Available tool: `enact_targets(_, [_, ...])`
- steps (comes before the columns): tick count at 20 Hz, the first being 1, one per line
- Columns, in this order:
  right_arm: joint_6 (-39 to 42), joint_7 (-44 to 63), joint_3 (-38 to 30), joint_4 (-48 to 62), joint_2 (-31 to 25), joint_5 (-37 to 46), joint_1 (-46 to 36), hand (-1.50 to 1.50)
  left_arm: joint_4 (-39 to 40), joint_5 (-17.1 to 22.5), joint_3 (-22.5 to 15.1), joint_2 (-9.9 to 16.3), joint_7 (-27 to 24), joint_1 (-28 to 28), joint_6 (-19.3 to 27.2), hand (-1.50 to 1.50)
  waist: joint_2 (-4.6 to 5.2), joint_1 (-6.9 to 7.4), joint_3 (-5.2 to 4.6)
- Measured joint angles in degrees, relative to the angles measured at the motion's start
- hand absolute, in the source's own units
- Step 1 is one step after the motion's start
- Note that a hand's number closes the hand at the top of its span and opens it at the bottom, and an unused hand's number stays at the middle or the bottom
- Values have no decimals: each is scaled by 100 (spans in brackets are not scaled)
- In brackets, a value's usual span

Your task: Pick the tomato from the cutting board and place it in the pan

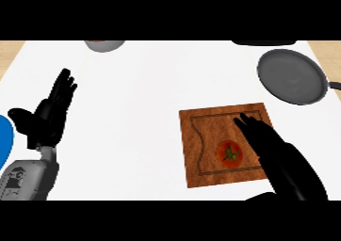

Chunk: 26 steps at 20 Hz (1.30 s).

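Both of my hands are open, neither holding anything. My right hand (271,146) stretches its straight fingers over the wooden cutting board (208,127), just to the right of the tomato (230,153); whether it touches the tomato I cannot tell. That tomato sits on the board's lower half, stem side up. The grey pan (293,76) lies well apart, up near the counter's far right, its handle pointing right. All of this rests on a white counter (145,94) with wooden edges. A grey bowl (104,44) shows at the far edge, a blue plate (1,141) at the left edge. My left hand (49,113) rests at the left, fingers up.
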Motion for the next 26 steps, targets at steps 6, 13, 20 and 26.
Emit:
enact_targets(6, [185, -181, 53, 397, 290, 407, -81, -150, -346, -106, 71, -40, 292, 31, -52, 0, -3, 4, 0])
enact_targets(13, [496, 62, 189, 813, 380, 1004, -186, -150, -276, -122, 180, -68, 211, 65, -176, 0, -1, 3, -1])
enact_targets(20, [908, 221, 164, 1205, 704, 1384, -454, -150, -74, -153, 331, -115, 68, -12, -303, 0, -1, 3, -1])
enact_targets(26, [696, -5, 162, 1856, 1069, 1726, -564, -150, -316, -233, 340, -204, 336, -6, -299, 0, -1, 8, -1])
